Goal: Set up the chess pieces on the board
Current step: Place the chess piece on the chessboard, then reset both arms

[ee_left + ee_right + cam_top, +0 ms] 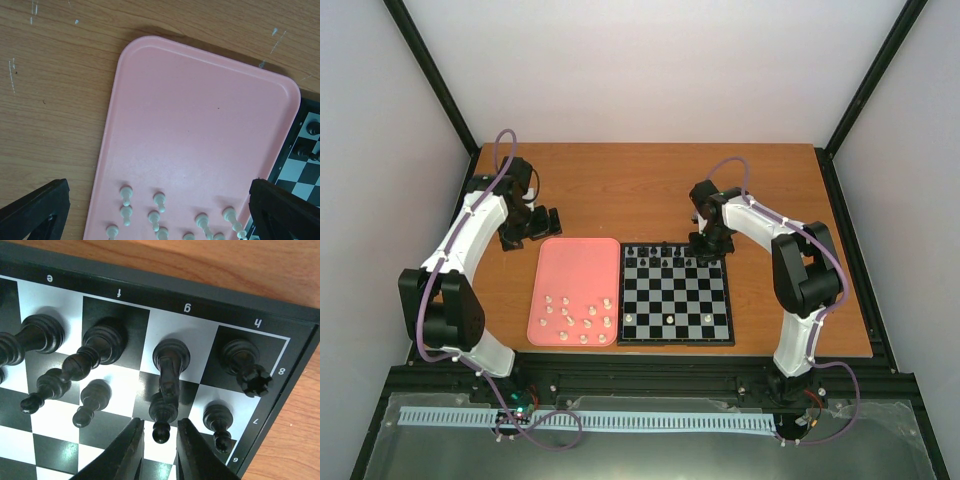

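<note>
The chequered board (677,342) lies right of centre, with black pieces (665,258) in its far rows and three cream pieces (670,318) near its front. My right gripper (706,246) hangs over the far right corner. In the right wrist view its fingers (136,440) stand slightly apart on either side of the head of a black pawn (163,412) on g7, with a small gap on each side; the gripper (160,424) is open. A knight (171,357) and a rook (245,365) stand behind. My left gripper (533,224) is open and empty.
The pink tray (575,265) lies left of the board with several cream pieces (582,318) at its near end. In the left wrist view the gripper (159,184) hovers over the tray (200,110) and cream pawns (126,192). More black pawns (218,417) flank the g7 pawn.
</note>
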### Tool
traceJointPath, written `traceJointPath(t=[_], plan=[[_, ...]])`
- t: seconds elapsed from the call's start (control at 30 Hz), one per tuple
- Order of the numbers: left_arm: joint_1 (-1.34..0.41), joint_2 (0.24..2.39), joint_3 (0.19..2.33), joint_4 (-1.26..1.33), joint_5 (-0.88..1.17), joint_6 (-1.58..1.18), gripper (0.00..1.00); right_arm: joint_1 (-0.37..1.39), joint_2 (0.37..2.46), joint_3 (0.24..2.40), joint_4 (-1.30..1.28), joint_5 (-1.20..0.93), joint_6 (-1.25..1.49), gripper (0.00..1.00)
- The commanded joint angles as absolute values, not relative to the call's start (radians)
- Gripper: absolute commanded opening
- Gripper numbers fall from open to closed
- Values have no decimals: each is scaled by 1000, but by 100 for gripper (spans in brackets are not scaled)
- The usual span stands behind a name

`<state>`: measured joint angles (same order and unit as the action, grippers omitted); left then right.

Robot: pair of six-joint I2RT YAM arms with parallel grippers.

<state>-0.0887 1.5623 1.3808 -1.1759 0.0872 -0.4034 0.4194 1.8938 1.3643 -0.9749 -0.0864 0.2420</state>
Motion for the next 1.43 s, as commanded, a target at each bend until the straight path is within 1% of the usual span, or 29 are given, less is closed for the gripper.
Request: traceJointPath(t=[0.0, 0.23, 0.4, 0.43, 0.47, 0.5, 0.53, 0.57, 0.7, 0.87, 1.0, 1.4], plan=[[-81, 1564, 1413, -1185, 96, -383, 100, 411, 1896, 1376, -973, -83, 241, 22], [-81, 1556, 1414, -1186, 102, -383, 100, 412, 1811, 1391, -990, -110, 252, 37], [-80, 1548, 1414, -1189, 108, -381, 100, 418, 1737, 1415, -1029, -119, 277, 52], [-80, 1546, 1416, -1190, 108, -381, 100, 419, 1716, 1424, -1035, -117, 280, 58], [-80, 1543, 1417, -1192, 109, -381, 100, 419, 1702, 1437, -1039, -116, 283, 65], [-80, 1542, 1419, -1194, 111, -382, 100, 420, 1691, 1450, -1043, -115, 284, 79], [-80, 1538, 1423, -1194, 114, -383, 100, 420, 1684, 1465, -1048, -114, 286, 97], [-80, 1536, 1427, -1193, 118, -383, 100, 420, 1681, 1484, -1052, -114, 286, 100], [-81, 1533, 1444, -1197, 111, -387, 100, 426, 1698, 1573, -1065, -109, 291, 100], [-80, 1552, 1490, -1234, 52, -396, 100, 436, 1746, 1704, -1083, -63, 306, 100], [-81, 1557, 1495, -1239, 54, -403, 100, 437, 1781, 1783, -1101, -37, 309, 100], [-82, 1547, 1507, -1250, 42, -407, 100, 438, 1754, 1755, -1091, -3, 294, 100]])
